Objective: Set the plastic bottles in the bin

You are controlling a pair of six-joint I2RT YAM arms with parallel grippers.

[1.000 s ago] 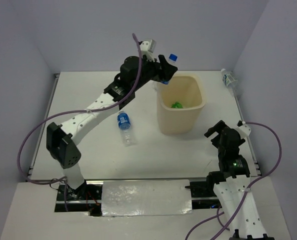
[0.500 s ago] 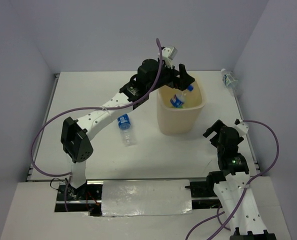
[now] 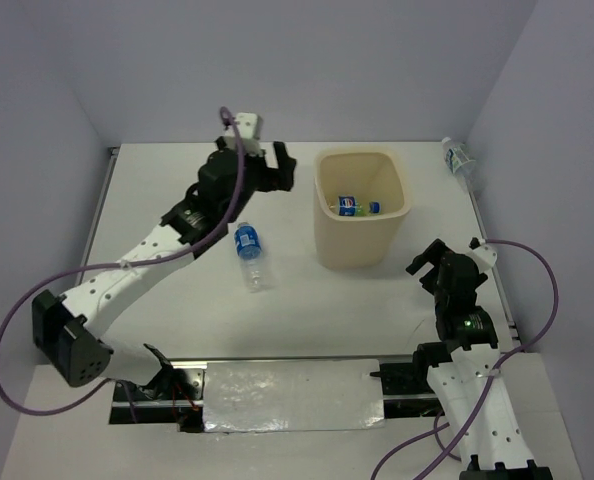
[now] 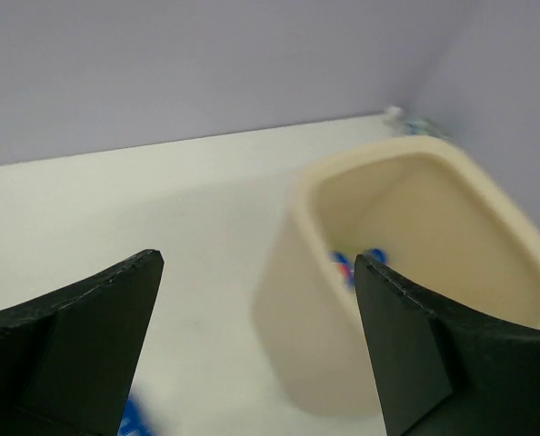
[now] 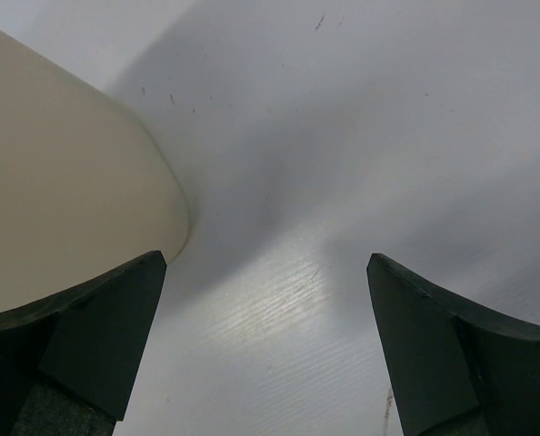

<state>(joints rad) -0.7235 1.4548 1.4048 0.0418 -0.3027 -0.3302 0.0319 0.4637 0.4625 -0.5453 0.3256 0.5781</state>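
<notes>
While both my left jaws and my right jaws stand wide open and empty near the bin [image 3: 362, 255], a blue-labelled bottle [image 3: 349, 205] lies inside it, a second bottle [image 3: 249, 250] on the desk [image 3: 307, 310] to its left, a third bottle [image 3: 458, 160] at the far right corner.

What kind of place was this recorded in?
Most likely a lab test cell for robot manipulation: a white table boxed in by plain lilac walls, the left arm and right arm bolted at its near edge, and only a bin and plastic bottles as props.
</notes>
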